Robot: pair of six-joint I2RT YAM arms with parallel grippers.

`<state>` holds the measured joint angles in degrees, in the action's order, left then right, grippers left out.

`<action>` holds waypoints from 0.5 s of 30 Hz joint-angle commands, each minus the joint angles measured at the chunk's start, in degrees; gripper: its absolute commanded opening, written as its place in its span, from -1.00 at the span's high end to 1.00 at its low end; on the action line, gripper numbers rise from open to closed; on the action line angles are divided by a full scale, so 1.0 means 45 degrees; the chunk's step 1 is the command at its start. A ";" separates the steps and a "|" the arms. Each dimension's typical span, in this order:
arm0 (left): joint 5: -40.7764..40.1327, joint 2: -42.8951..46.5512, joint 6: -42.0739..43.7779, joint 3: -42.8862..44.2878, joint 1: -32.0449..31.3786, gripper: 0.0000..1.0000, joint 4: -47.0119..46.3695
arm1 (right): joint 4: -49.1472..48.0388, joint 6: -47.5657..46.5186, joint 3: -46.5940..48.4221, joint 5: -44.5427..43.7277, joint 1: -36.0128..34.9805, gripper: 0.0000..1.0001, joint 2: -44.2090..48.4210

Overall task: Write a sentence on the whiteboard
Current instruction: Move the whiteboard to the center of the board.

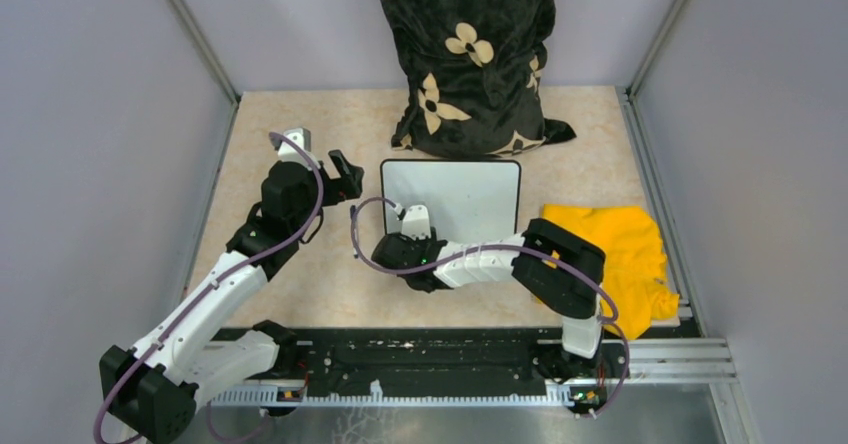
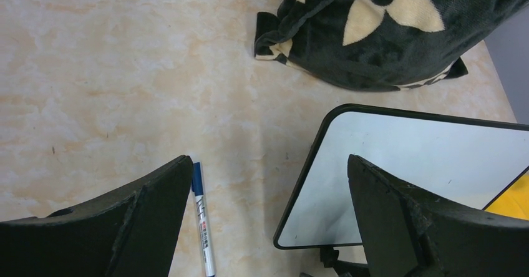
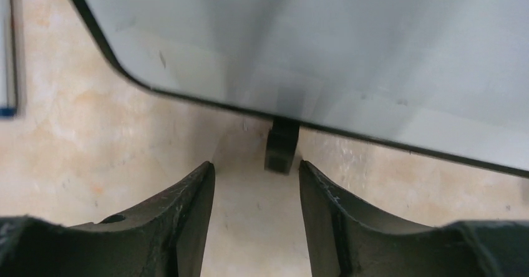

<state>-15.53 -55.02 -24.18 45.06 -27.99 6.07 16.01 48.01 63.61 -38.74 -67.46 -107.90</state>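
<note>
The whiteboard [image 1: 470,196] lies flat in the middle of the table and its white face is blank; no sentence shows on it. My left gripper [image 1: 345,176] hovers open just left of the board's far left corner. In the left wrist view the gripper [image 2: 268,159] spans bare table, with the board [image 2: 399,165] to the right. A blue-capped marker [image 2: 201,218] lies on the table by the left finger. My right gripper [image 1: 408,236] is open and empty at the board's near left edge. In the right wrist view the gripper [image 3: 256,163] sits just short of a black foot [image 3: 282,146] of the board [image 3: 324,46].
A black pillow with cream flowers [image 1: 470,54] stands behind the board, and it also shows in the left wrist view [image 2: 387,27]. A yellow cloth [image 1: 610,254] lies right of the board. Grey walls close in the table on three sides.
</note>
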 commanded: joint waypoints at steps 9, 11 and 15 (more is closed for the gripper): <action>-0.0901 0.0507 0.0139 -0.0003 -0.0073 -0.97 0.0078 | -0.3910 -0.1498 -0.4703 -0.0277 -0.1239 -0.26 0.5934; -0.0854 0.0454 0.0154 -0.0003 -0.0089 -0.97 0.0043 | -0.3612 -0.0850 -0.5687 -0.1343 -0.1223 -0.26 0.7197; -0.0625 0.0307 0.0165 0.0005 -0.0079 -0.97 -0.0031 | -0.3921 -0.1225 -0.7666 -0.2435 -0.0976 -0.20 0.8915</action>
<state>-18.50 -53.58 -24.16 45.06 -28.03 6.46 1.85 43.38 35.68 -42.96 -72.93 -73.65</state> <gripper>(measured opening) 0.987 0.615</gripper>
